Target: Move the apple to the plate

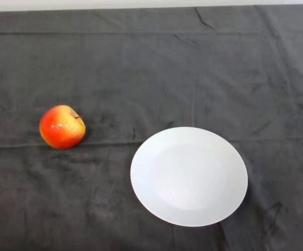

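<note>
A round, plain white plate [188,176] sits low on the dark grey wrinkled cloth [151,68]. Well apart to its left lies a glossy red-and-yellow apple [61,126], tipped so its stem end faces up and right.

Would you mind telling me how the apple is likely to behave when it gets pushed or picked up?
The apple looks round and lies tilted, stem to the right, so a push would probably make it roll across the dark cloth. Its skin shows a glossy highlight, so it may be somewhat slippery. It looks firm, and likely holds its shape when picked up.
</note>
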